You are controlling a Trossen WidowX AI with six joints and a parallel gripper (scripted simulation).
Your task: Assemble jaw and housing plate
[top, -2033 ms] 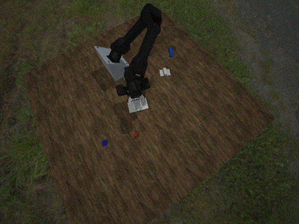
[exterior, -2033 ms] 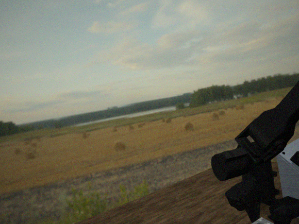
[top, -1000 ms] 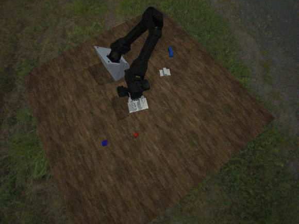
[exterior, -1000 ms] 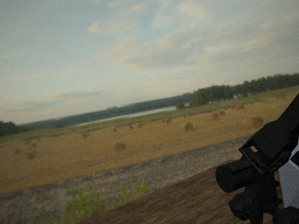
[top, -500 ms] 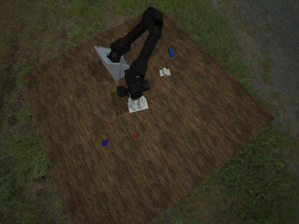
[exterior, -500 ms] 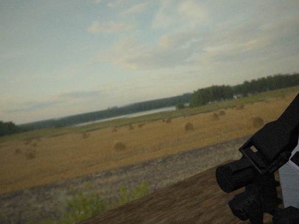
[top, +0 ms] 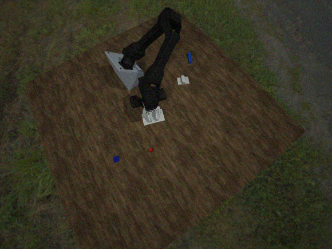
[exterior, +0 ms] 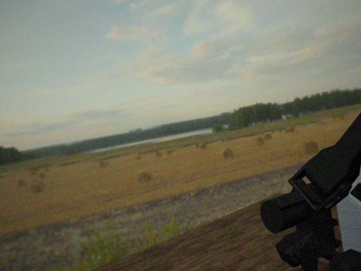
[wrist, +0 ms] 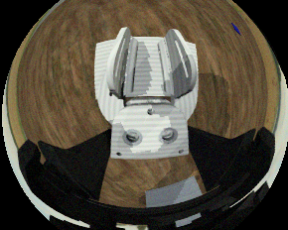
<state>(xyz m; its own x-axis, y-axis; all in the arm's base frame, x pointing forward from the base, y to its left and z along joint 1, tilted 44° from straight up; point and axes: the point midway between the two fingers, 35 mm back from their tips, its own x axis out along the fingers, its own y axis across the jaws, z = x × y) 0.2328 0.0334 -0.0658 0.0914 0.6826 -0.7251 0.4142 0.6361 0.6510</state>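
My gripper [wrist: 148, 131] is shut on the white housing plate [wrist: 150, 149], with one black finger at each side edge. In the top view the arm covers most of the plate. In the exterior view the fingertips are out of frame. The plate lies over the rear of the white base [top: 146, 122] [wrist: 102, 101]. Rounded grey stub ends show in its two round holes. Whether it is fully down is hard to tell. Two white jaws, the left jaw [wrist: 117, 66] and the right jaw [wrist: 187, 74], stand roughly parallel in front of the plate. Their gear teeth and pins are hidden beneath it.
A red cube [top: 150, 149] and a dark blue square [top: 115, 159] [wrist: 235, 29] lie beyond the base. A small white stepped piece [top: 183, 80] and a blue bar [top: 189, 58] lie off to one side. The grey arm mount [top: 127, 78] [exterior: 348, 222] [wrist: 174, 192] stands behind the base.
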